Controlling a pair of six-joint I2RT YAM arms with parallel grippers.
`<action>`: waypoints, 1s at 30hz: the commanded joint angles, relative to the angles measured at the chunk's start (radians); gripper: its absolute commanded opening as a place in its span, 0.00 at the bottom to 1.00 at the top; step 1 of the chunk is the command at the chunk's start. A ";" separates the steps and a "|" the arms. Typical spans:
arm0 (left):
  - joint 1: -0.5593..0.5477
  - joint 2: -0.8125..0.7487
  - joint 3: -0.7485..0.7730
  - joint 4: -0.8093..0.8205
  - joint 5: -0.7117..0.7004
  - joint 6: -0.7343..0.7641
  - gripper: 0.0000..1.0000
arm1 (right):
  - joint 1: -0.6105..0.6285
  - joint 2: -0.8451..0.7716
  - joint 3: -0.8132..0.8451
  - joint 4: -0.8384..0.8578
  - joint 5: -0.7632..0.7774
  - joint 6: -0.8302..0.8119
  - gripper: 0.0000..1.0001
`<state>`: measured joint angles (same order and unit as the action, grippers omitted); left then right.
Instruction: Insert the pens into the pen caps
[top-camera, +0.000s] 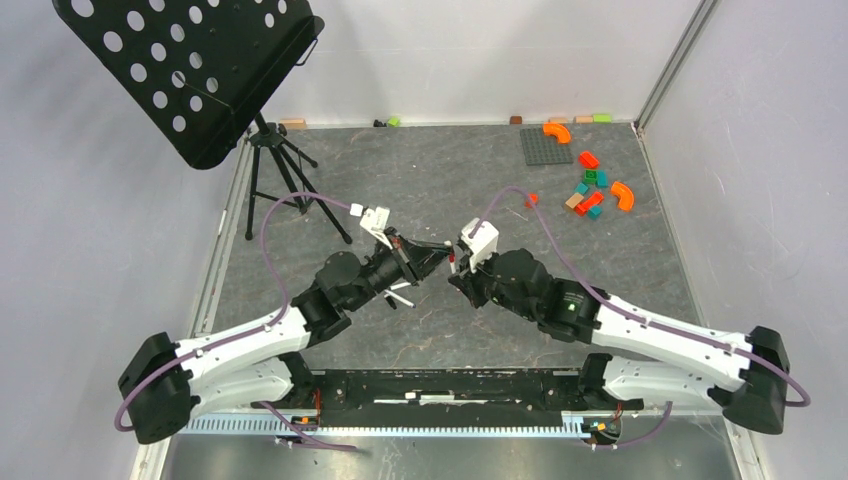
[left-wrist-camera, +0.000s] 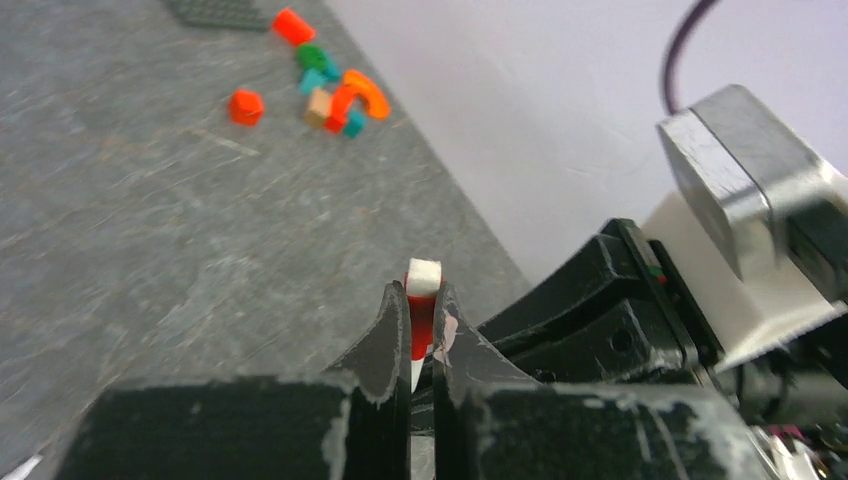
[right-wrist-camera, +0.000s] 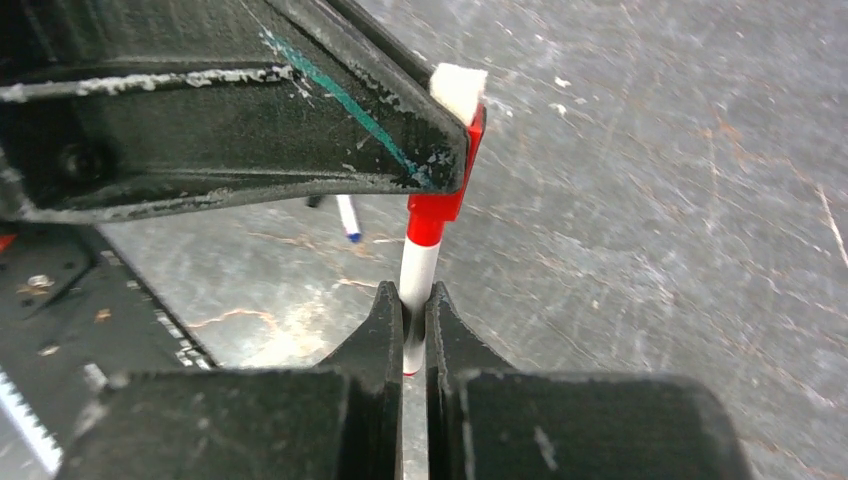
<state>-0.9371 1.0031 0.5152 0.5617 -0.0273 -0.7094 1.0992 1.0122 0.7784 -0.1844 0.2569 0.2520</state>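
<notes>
Nearest me, the right end effector is clenching the white barrel of a pen, holding it at a slant above the counter. Its own wrist camera is showing this plainly, while the overhead view is giving only a glimpse of its red cap and white barrel between the black fingers at the middle. Just above that grip, the barrel is running into the red cap. The left end effector is pinching this cap from the other side. The left wrist view is showing the cap and its white end between the fingers, with only a short strip of barrel. I cannot tell how far the pen is seated. A second pen is lying on the counter below the left arm, visible from the right wrist and from above. Farther off, toy blocks are sitting scattered at the far right, and a music stand is leaning over the far left.
</notes>
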 joint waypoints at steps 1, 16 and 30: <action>-0.037 0.079 0.021 -0.281 -0.093 -0.111 0.02 | 0.001 0.064 0.112 0.187 0.159 -0.050 0.00; -0.041 0.029 0.007 -0.333 -0.197 -0.162 0.02 | 0.000 0.124 0.081 0.236 0.159 -0.040 0.00; -0.040 -0.532 -0.099 -0.324 -0.056 0.204 0.82 | 0.001 -0.075 -0.107 0.288 -0.390 -0.064 0.00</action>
<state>-0.9733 0.6163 0.4679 0.2325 -0.1539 -0.6636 1.1011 0.9802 0.7116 0.0368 0.0917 0.2039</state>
